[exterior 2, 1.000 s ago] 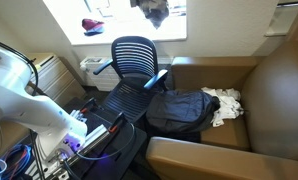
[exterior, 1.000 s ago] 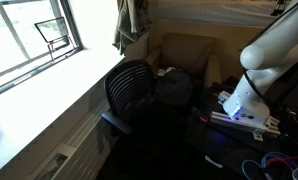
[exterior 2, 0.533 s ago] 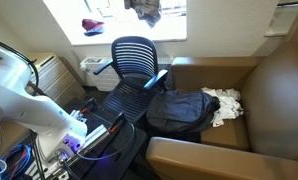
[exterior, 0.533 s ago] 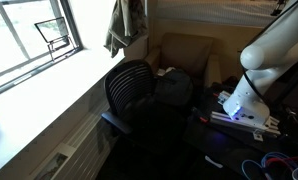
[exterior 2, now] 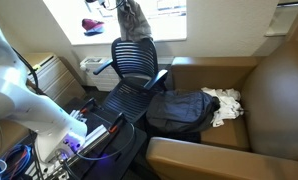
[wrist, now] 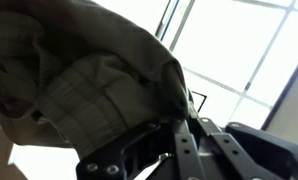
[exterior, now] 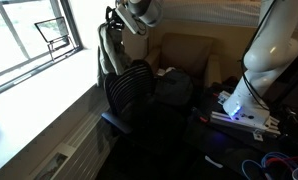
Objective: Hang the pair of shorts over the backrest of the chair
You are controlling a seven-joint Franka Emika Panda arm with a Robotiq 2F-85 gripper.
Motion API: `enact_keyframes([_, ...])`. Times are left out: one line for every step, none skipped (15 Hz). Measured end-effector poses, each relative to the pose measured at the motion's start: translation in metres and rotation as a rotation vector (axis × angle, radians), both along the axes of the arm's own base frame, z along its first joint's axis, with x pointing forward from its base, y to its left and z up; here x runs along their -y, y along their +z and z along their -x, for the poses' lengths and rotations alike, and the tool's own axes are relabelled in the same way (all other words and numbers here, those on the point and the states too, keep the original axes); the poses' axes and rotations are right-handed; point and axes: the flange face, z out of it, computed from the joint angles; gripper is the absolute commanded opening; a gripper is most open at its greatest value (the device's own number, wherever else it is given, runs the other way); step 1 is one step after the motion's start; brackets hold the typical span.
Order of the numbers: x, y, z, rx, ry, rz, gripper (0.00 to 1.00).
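Note:
The plaid grey-green shorts [exterior: 111, 45] hang from my gripper [exterior: 137, 14] just above the black mesh backrest of the office chair [exterior: 129, 85], in front of the window. In an exterior view the shorts [exterior 2: 136, 18] dangle right over the backrest's [exterior 2: 136, 57] top edge, and their lower hem seems to reach it. In the wrist view the shorts [wrist: 79, 70] fill the upper left, with the cloth pinched between the gripper's [wrist: 179, 128] fingers. The gripper is shut on the shorts.
A black backpack [exterior 2: 184, 110] lies on the brown sofa [exterior 2: 269, 90] beside the chair, with a white cloth [exterior 2: 226, 103] next to it. The window sill [exterior: 44, 85] runs behind the chair. The robot's base and cables [exterior 2: 74, 135] stand in front.
My gripper has come down into view with the shorts. The shorts have dropped from near the top of the frame to the chair's backrest.

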Motion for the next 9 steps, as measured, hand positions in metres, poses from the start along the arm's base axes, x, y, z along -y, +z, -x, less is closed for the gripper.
enact_keyframes([-0.014,-0.014,-0.006,-0.045,0.049,-0.013,0.02])
enact_keyframes([-0.024,-0.024,-0.01,-0.093,0.095,-0.02,0.02])
enact_keyframes([-0.029,-0.032,-0.014,-0.147,0.139,-0.016,0.02])
enact_keyframes([-0.03,-0.037,-0.015,-0.201,0.175,-0.003,0.02])
enact_keyframes([-0.027,-0.04,-0.015,-0.253,0.203,0.014,0.02])
enact_keyframes([-0.021,-0.041,-0.015,-0.305,0.221,0.035,0.02])
enact_keyframes([-0.011,-0.039,-0.013,-0.355,0.232,0.06,0.02])
enact_keyframes([0.002,-0.034,-0.01,-0.402,0.24,0.087,0.02])
enact_keyframes([0.018,-0.03,-0.006,-0.455,0.24,0.103,0.02])
